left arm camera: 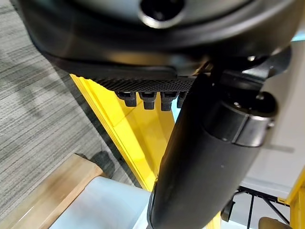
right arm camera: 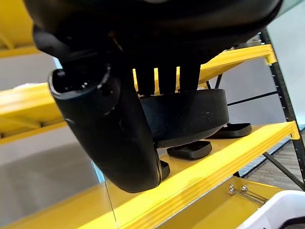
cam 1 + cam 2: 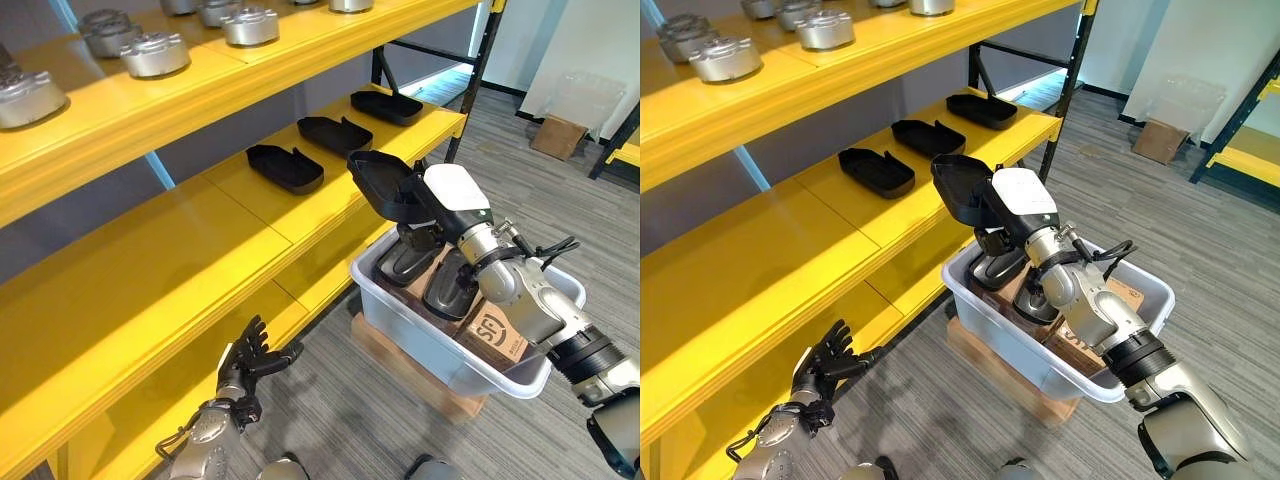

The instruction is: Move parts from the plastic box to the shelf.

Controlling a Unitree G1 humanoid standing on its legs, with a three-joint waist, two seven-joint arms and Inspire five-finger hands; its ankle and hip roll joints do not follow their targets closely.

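The black moulded plastic part point(image 3: 385, 185) sits pinched in the right hand point(image 3: 440, 205), fingers over its top and thumb underneath, held up above the translucent grey plastic box point(image 3: 420, 335) and just off the front edge of the yellow metal shelf point(image 3: 260, 215). Three matching black parts point(image 3: 286, 167) lie on that shelf beyond it. More black parts point(image 3: 405, 262) stand in the box below the hand. Left hand point(image 3: 245, 365) hangs low by the shelf, fingers spread, holding nothing.

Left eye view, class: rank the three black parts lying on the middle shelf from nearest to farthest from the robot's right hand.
From the right hand, which holds a black part:
1. Middle part, just beyond the hand.
2. Left part, toward the robot's left; too close to the first to call.
3. Far part, by the shelf's end post.
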